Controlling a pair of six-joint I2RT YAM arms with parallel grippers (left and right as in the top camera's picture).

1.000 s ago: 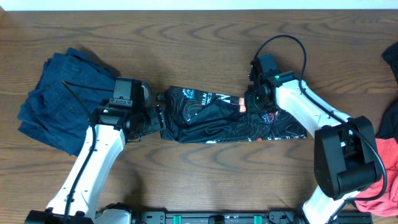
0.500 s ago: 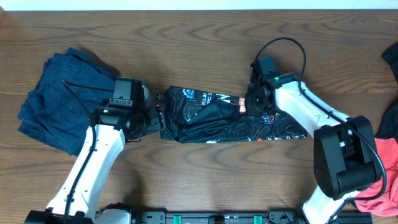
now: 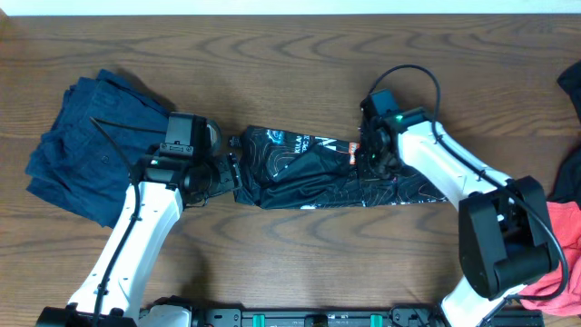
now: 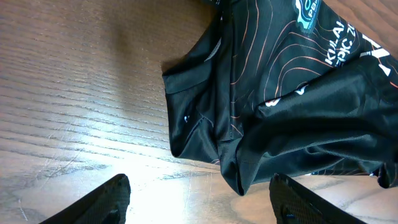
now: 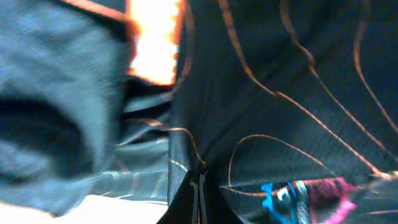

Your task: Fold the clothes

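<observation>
Wood table (image 3: 290, 54) | black jersey (image 3: 309, 173) mid | L hand (image 4: 199, 190) released | R hand (image 5: 198, 193) clenched on jersey

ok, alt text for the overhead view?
A black jersey lies bunched on a wooden table: the right claw is shut on its right part, the left claw sits open at its left edge. A navy garment lies far left, a coral-red one at the right edge.

— What fills the frame?
— A black jersey (image 5: 298, 56), blurred at left, crossed by thin orange lines, with an orange patch (image 5: 155, 43) glowing up top.
— And the right gripper (image 5: 198, 186)?
— Fingertips pinched together on a fold (bottom centre), a blue-and-pink logo (image 5: 305, 193) just beside.
</observation>
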